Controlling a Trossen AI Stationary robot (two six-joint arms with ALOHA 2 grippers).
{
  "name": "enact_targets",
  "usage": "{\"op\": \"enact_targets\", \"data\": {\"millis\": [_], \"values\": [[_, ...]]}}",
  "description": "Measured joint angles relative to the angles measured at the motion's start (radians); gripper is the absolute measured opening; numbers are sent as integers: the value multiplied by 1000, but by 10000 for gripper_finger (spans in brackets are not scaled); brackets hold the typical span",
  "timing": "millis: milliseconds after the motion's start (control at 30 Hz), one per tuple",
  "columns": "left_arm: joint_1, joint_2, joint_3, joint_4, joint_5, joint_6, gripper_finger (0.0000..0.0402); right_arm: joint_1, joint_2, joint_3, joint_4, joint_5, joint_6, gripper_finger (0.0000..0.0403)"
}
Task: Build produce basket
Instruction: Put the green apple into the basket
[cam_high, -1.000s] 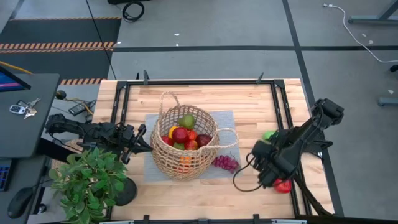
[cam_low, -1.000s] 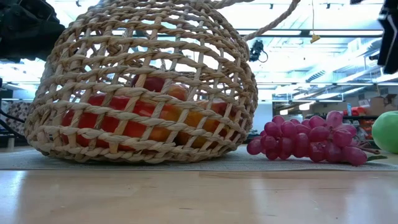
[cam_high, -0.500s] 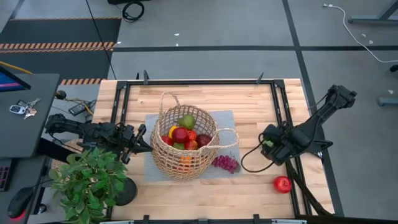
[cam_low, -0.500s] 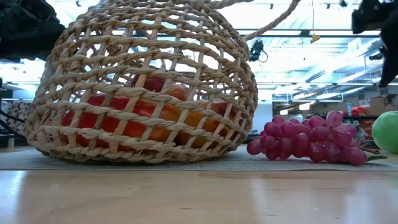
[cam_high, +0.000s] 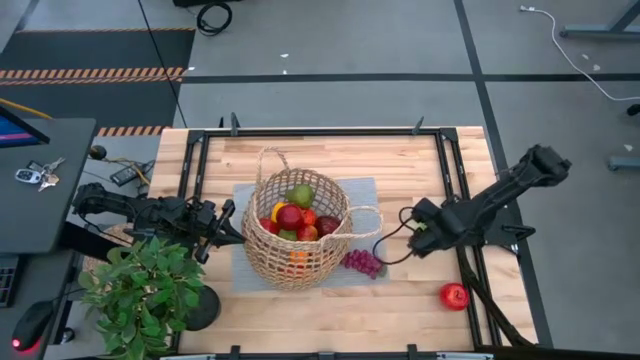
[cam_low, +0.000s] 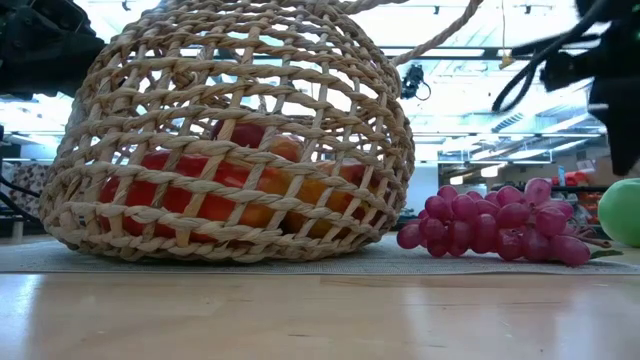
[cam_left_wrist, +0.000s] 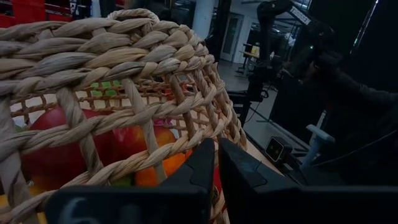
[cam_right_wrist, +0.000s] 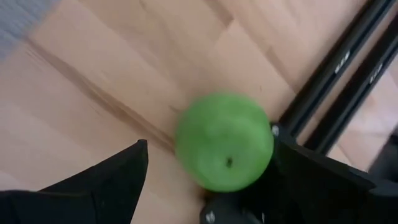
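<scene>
The tan wicker basket (cam_high: 295, 240) stands on a grey mat (cam_high: 362, 192) at mid table, with red, green and orange produce (cam_high: 297, 212) in it. Purple grapes (cam_high: 362, 262) lie on the mat by the basket's right side. A red apple (cam_high: 454, 295) rests on the wood near the right front. My right gripper (cam_right_wrist: 214, 186) hangs open, pointing steeply down, one finger on each side of a round green fruit (cam_right_wrist: 224, 140) that lies on the table and shows at the low view's right edge (cam_low: 622, 212). My left gripper (cam_left_wrist: 216, 169) is shut and level at the basket's left wall (cam_left_wrist: 124, 118). My left gripper stands close against the weave of the basket's left wall; whether its fingertips touch the strands I cannot tell.
A leafy potted plant (cam_high: 140, 288) fills the near left corner beside the left arm. Black frame rails (cam_high: 452, 175) run along the table's right side, right next to the green fruit (cam_right_wrist: 339, 81). Bare wood lies between the grapes and the red apple.
My right gripper has left the spot over the red apple near the right front and gone toward the far edge and a little left, rolling as it went, until it hangs over the green fruit. The apple has stayed on the wood.
</scene>
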Motion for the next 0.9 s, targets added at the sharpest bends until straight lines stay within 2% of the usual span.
{"op": "enact_targets", "data": {"millis": [133, 300, 600, 900], "values": [[0, 0, 0, 0, 0, 0, 35, -87, 54, 0, 12, -110, -94, 362], [0, 0, 0, 0, 0, 0, 33, -180, 110, 1, 26, -176, -210, 362], [0, 0, 0, 1, 0, 0, 32, -351, 236, 1, 39, -195, -374, 361], [0, 0, 0, 1, 0, 0, 31, -459, 349, 5, 40, -209, -485, 362]]}}
